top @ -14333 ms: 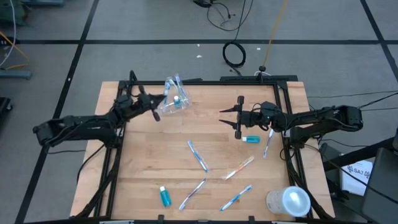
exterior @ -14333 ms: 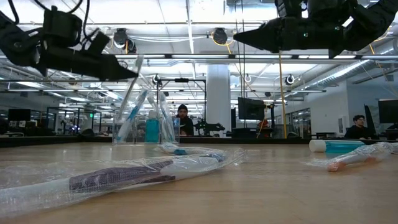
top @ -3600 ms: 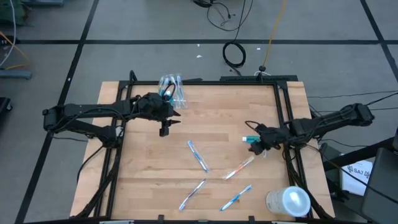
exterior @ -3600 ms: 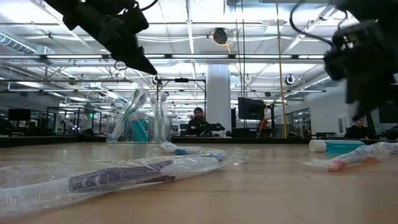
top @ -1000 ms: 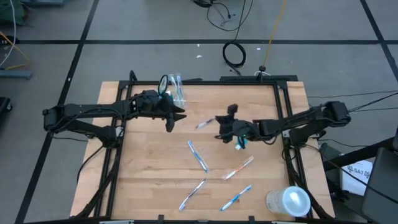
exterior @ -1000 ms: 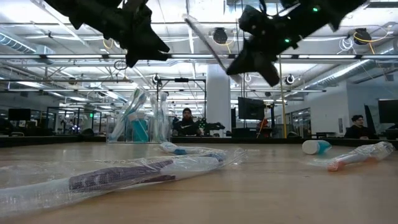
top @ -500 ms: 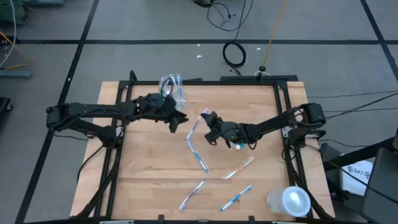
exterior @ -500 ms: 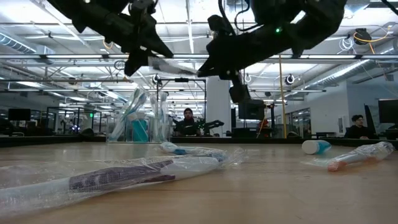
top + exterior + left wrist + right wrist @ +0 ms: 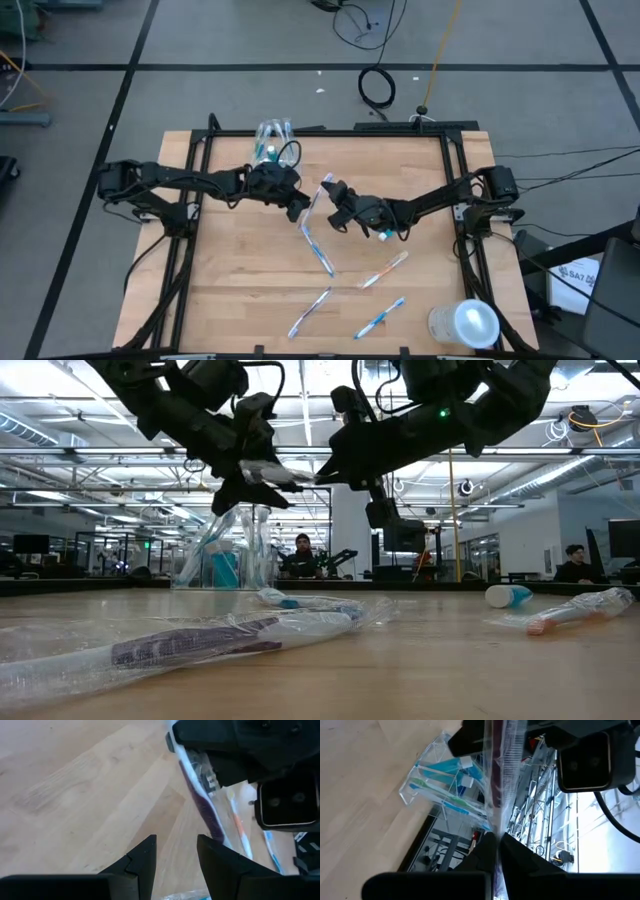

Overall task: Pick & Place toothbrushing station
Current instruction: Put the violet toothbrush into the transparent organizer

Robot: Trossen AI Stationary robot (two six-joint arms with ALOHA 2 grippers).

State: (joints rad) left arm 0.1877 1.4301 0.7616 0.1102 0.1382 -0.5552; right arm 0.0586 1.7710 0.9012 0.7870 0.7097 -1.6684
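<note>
Since half a second ago my left claw (image 9: pixel 303 212), jaws spread, has reached the wrapped toothbrush (image 9: pixel 317 203) that my right claw (image 9: pixel 332 193) pinches mid-air; I fear the slippery wrap slipping between them onto the surface (image 9: pixel 240 280).

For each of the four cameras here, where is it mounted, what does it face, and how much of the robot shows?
High: above, straight down; both arms, left gripper, right gripper, wrapped toothbrush.
Low: table height, level into the room; both arms overhead, clear cup.
Left wrist: past open gripper at the toothbrush.
Right wrist: past shut gripper along the toothbrush toward the cup.
Shared: all views show the held toothbrush.
</note>
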